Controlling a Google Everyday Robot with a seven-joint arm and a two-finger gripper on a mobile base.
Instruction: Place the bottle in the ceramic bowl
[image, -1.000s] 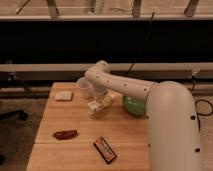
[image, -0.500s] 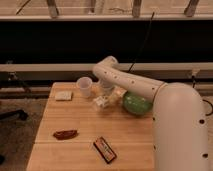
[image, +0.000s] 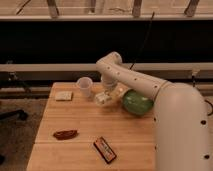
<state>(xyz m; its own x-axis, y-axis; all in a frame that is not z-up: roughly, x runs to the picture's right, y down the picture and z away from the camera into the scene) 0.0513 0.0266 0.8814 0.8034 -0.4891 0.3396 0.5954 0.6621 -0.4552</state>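
Note:
The bottle, small and white, hangs just above the wooden table between the white cup and the bowl. My gripper comes down from the bent white arm and is shut on the bottle. The ceramic bowl, round and glossy green, sits on the table to the right of the gripper, about a hand's width away. The arm partly hides the bowl's far rim and its right side.
A white cup stands just left of the gripper. A pale tan square item lies at the far left, a brown object at the front left, and a flat dark packet near the front edge.
The arm has swung rightward and slightly back, carrying the bottle from the table's middle closer to the green bowl. The other items have not moved.

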